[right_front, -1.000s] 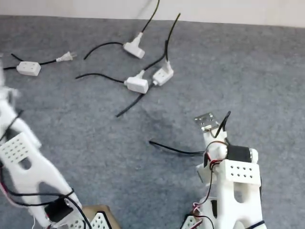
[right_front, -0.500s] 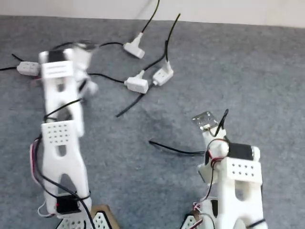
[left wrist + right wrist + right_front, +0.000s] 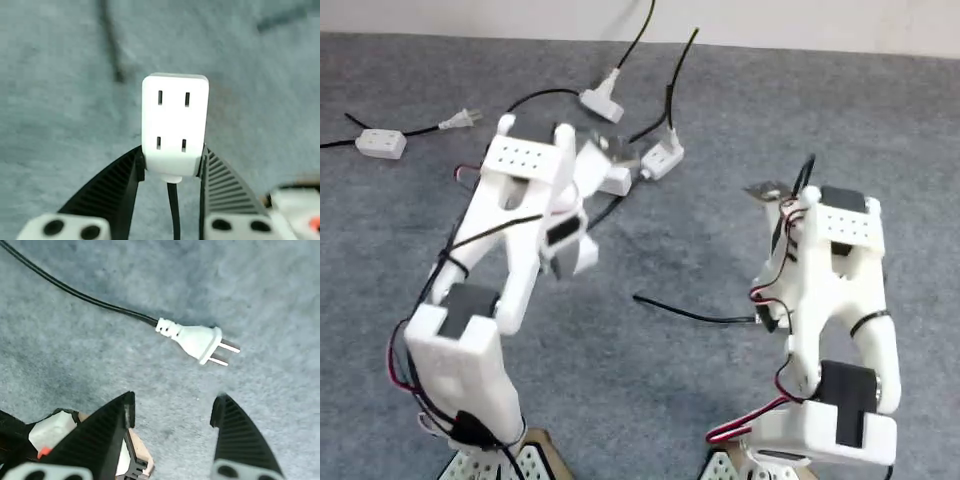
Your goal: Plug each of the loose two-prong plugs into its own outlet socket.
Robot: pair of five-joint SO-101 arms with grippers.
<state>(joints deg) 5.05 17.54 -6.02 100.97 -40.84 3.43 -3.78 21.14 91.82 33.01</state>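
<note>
Left wrist view: the left gripper (image 3: pixel 171 156) has its fingers clenched on a white socket (image 3: pixel 175 120). The right gripper (image 3: pixel 176 399) hovers near a loose plug (image 3: pixel 197 342), fingers spread. That pair is unjoined, and one other pair too.

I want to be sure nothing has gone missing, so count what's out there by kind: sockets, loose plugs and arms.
Socket: 5
Loose plug: 2
Arm: 2
Total: 9
</note>
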